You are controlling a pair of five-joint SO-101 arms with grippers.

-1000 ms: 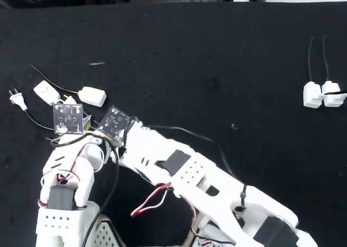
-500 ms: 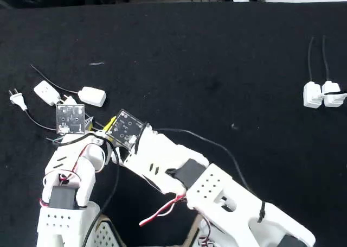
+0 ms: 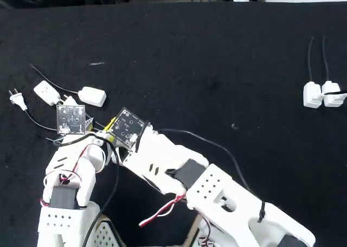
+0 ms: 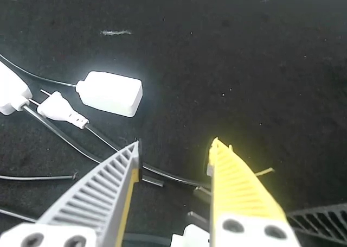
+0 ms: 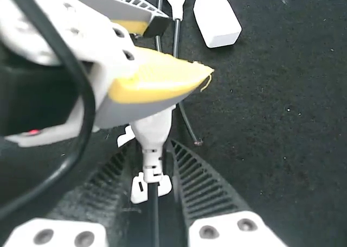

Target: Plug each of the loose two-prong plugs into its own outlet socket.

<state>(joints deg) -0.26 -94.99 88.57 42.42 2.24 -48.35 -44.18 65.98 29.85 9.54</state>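
Right gripper (image 5: 150, 146): jaws clamped on white plug (image 5: 152, 128), which lies lengthwise between them, over desk (image 3: 217, 51). Left gripper (image 4: 174, 144): jaws apart, holding nothing. White outlet block (image 4: 111, 93) lies just beyond, 1 loose plug (image 4: 58, 109) beside it.

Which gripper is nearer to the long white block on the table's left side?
Left. The left gripper, fingers open, hangs just short of the long white block; the right gripper sits farther back, behind the left one, at a white plug.
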